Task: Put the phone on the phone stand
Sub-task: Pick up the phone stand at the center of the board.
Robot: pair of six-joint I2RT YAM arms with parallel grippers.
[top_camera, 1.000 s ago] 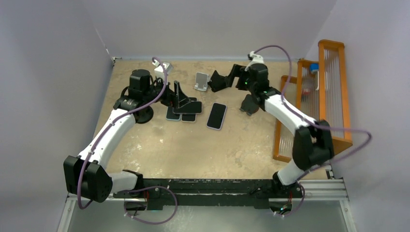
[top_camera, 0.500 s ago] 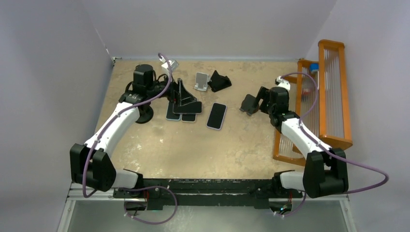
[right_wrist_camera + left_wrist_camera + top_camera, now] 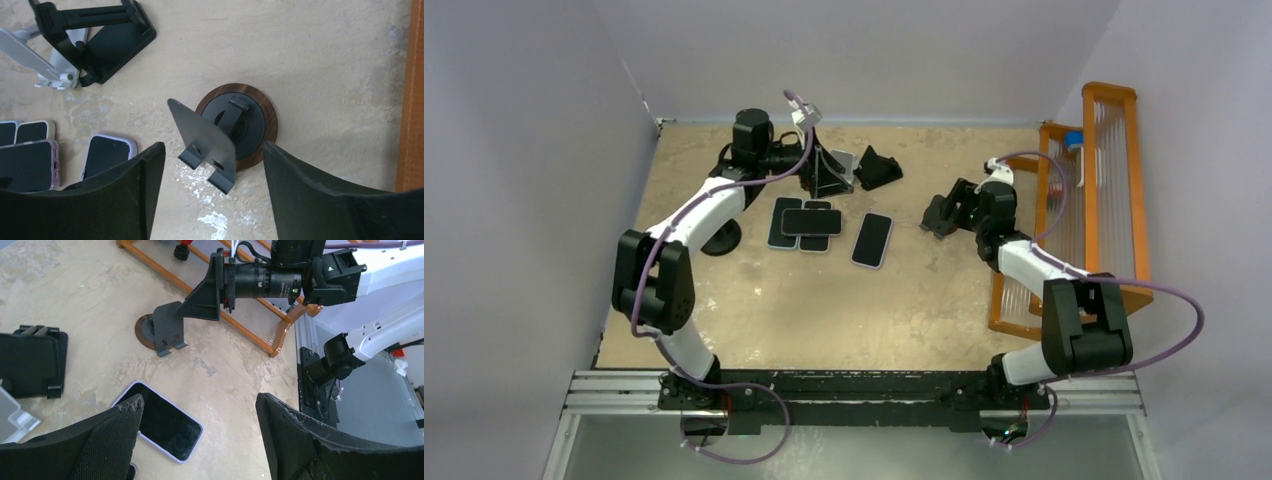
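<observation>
Left gripper (image 3: pixel 199 401) spread wide, empty; right gripper (image 3: pixel 212 150) likewise, above the phone stand (image 3: pixel 200 131)

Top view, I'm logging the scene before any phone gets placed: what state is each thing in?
Lilac-cased phone: lying flat, screen up, not held.
Three stacked dark phones: flat, one lying across two.
Round wood-rimmed stand with a dark plate: upright, empty.
Black folding stand: opened out, empty.
Left gripper: open, holding nothing.
Right gripper: open above the round stand, holding nothing.
</observation>
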